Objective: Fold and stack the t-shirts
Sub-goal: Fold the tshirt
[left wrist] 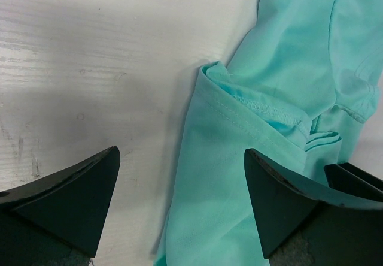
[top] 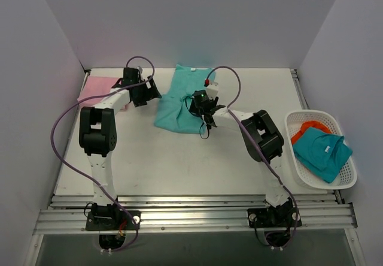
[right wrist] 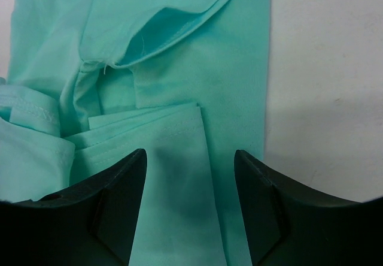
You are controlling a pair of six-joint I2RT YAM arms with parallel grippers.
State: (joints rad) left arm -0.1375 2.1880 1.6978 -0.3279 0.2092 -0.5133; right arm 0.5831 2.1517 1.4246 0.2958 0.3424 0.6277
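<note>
So, roughly halfway, I'd say. The pink t-shirt (top: 96,89) lies at the far left corner of the worktop (top: 179,164) and looks like a flat folded rectangle, though my left arm hides part of it. The turquoise t-shirt (top: 173,107) is spread in the middle-back, narrowed and rumpled, sleeves tucked inward, so it reads as mid-fold to me.

My left hand (left wrist: 181,155) is wide open right over its left edge, one finger above bare worktop and the other above cloth. My right hand (right wrist: 190,155) is open too, hovering over the folded layers by the right edge, gripping nothing.

Left to do: finish folding the turquoise one, then stack it with the pink. The basket (top: 350,176) on the right holds more clothes.
</note>
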